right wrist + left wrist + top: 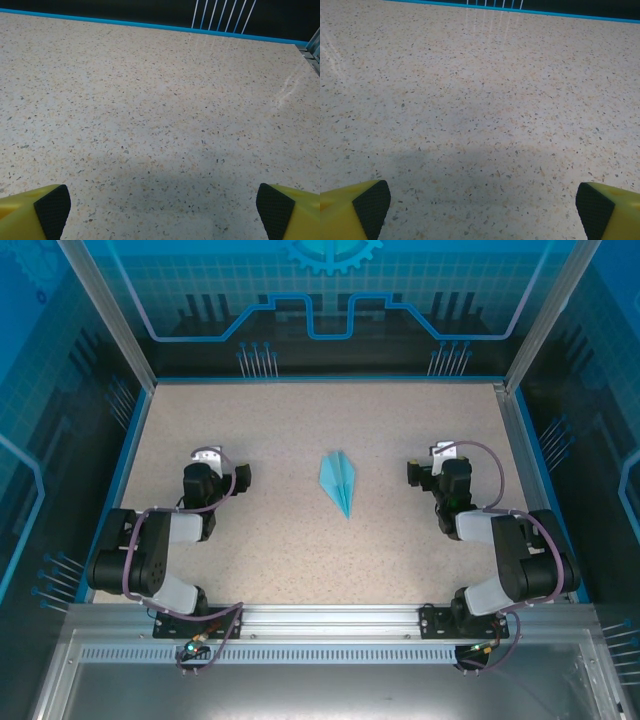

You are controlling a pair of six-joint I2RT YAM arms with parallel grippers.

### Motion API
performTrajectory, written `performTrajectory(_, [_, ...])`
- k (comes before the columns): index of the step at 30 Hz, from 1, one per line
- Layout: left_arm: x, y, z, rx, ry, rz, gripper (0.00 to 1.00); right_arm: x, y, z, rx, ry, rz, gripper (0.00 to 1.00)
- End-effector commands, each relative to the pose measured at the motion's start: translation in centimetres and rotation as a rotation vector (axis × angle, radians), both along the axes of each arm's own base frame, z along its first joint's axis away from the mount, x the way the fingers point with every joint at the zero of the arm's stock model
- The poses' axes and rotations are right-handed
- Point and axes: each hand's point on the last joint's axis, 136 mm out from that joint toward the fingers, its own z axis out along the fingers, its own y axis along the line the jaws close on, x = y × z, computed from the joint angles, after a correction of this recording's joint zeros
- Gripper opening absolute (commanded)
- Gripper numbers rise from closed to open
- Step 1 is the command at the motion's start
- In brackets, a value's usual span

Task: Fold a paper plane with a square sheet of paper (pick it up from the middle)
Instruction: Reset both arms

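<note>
Paper plane (pixel 339 483) looks finished; my left gripper (pixel 243 476), right gripper (pixel 413 473) gaping, empty, well apart either side of it; don't nudge it.

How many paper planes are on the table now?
1. The paper plane lies centred on the table, between the left arm and the right arm, long tip toward their bases. Another could hide beneath the arms.

On the table (pixel 280 420), the paper plane (pixel 339 482) lies right of the left gripper (pixel 482 212), left of the right gripper (pixel 164 212), touching neither
</note>
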Motion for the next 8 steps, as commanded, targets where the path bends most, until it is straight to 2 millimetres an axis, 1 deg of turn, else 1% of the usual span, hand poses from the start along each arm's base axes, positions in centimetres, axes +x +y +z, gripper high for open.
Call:
performTrajectory(1, [0.82,-0.55,1.13,0.013,-0.035,-0.032,0.98,0.22,-0.62,0.23,0.006,-0.023,-0.010,0.99])
performTrajectory(7, [0.84,-0.61,1.13,0.014,-0.035,-0.034,0.98,0.18,-0.64,0.27,0.005,-0.026,-0.009,0.99])
performTrajectory(8, [0.83,-0.61,1.14,0.013,-0.035,-0.034,0.99,0.11,0.05,0.17,0.005,-0.031,0.033,0.99])
